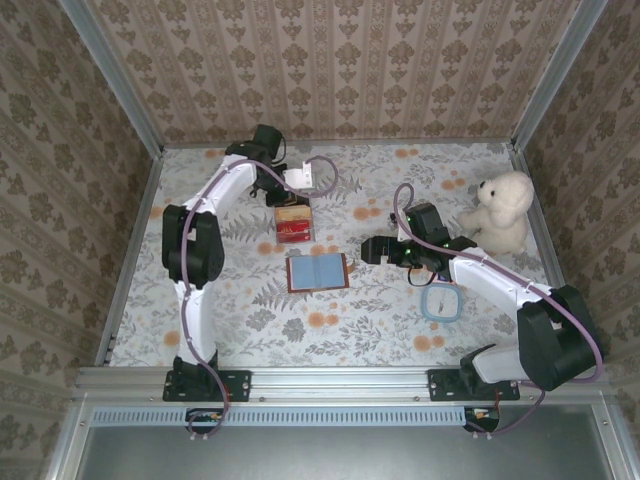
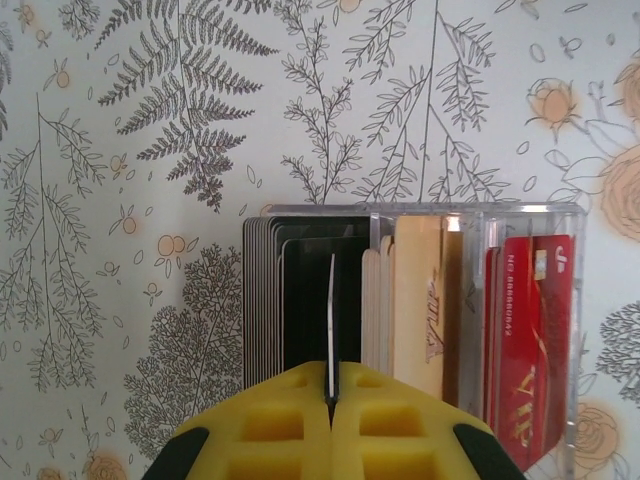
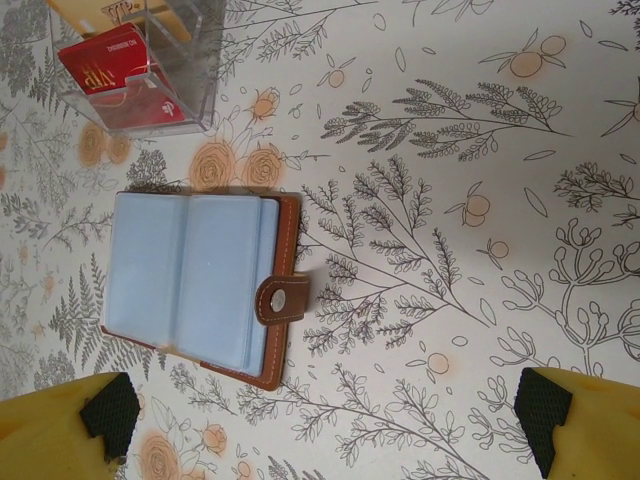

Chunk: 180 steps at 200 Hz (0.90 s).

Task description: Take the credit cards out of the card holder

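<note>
The card holder (image 1: 317, 271) lies open on the table, bluish-grey inner face up, with brown edges and a snap strap (image 3: 283, 298). It sits left of centre in the right wrist view (image 3: 190, 285). My right gripper (image 1: 375, 250) is just right of it; its jaws (image 3: 320, 435) stand wide open over bare tablecloth with nothing between them. My left gripper (image 1: 298, 182) is at the back over a clear box (image 1: 293, 225). Its yellow fingers (image 2: 331, 395) are shut on a thin credit card (image 2: 331, 320), seen edge-on above the box's black cards.
The clear box (image 2: 420, 215) holds upright black, beige and red cards (image 2: 530, 340); it also sits at the top left of the right wrist view (image 3: 140, 60). A white teddy bear (image 1: 500, 212) sits at the right. A light blue square ring (image 1: 440, 304) lies by the right arm.
</note>
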Available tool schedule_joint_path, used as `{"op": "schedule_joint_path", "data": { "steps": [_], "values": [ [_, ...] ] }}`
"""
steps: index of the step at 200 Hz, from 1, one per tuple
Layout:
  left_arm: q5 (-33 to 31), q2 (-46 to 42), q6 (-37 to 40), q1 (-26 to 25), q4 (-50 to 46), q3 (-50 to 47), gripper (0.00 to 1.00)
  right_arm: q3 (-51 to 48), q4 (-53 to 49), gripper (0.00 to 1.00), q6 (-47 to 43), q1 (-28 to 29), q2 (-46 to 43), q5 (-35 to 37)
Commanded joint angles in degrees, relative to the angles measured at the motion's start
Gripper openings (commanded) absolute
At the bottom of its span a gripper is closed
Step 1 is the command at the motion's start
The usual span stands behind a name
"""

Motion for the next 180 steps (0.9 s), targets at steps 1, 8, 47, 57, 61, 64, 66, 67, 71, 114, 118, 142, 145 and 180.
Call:
{"op": "schedule_joint_path", "data": {
  "steps": [1, 8, 47, 57, 61, 64, 66, 67, 71, 114, 118, 142, 145, 180],
  "values": [
    [-2.40, 1.40, 2.78, -0.47, -1.31, 2.42, 0.00, 0.75, 1.37, 1.00, 0.78, -0.09, 0.05, -2.08],
    [-2.91, 1.62, 2.73, -0.50, -0.88, 2.55, 0.00, 0.75, 1.48, 1.00, 0.74, -0.09, 0.15, -2.19],
    [-5.89, 1.64, 1.51, -1.22, 2.99, 2.61, 0.31, 0.84, 1.30, 1.00, 0.76, -0.15, 0.59, -2.35],
    [-5.93, 1.38, 0.94, -1.40, 3.65, 2.59, 0.35, 0.95, 1.22, 1.00, 0.74, -0.13, 0.69, -2.39],
    [-5.92, 1.28, 0.81, -1.45, 3.76, 2.65, 0.36, 1.01, 1.25, 1.00, 0.80, -0.17, 0.77, -2.42],
    [-5.80, 1.16, 0.73, -1.50, 3.89, 2.68, 0.37, 1.02, 1.22, 1.00, 0.78, -0.18, 0.77, -2.43],
    [-5.76, 1.11, 0.69, -1.52, 3.86, 2.70, 0.37, 1.02, 1.23, 1.00, 0.75, -0.18, 0.84, -2.44],
    [-5.75, 1.06, 0.68, -1.52, 3.90, 2.70, 0.38, 1.02, 1.21, 1.00, 0.79, -0.18, 0.85, -2.44],
    [-5.67, 0.90, 0.45, -1.53, 4.03, 2.75, 0.39, 1.08, 1.21, 1.00, 0.75, -0.14, 0.86, -2.56],
    [-5.12, -1.88, -5.17, -1.61, 7.76, 2.61, 0.46, 1.21, 1.22, 1.00, 0.92, -0.23, 1.30, -2.88],
    [-5.28, -2.30, -6.50, -1.56, 8.50, 2.62, 0.47, 1.26, 1.12, 1.00, 0.93, -0.23, 1.30, -2.89],
    [-6.02, -5.29, -14.69, -1.85, 12.58, 2.28, 0.58, 1.45, 1.20, 1.00, 1.01, -0.22, 2.95, -3.38],
    [-6.14, -5.77, -15.47, -1.94, 13.01, 2.19, 0.60, 1.45, 1.21, 1.00, 1.01, -0.23, 3.01, -3.53],
    [-7.37, -12.04, -23.36, -3.01, 19.53, -3.62, 0.78, 2.14, 0.62, 1.00, 1.10, -0.05, 2.91, -4.76]
  ]
}}
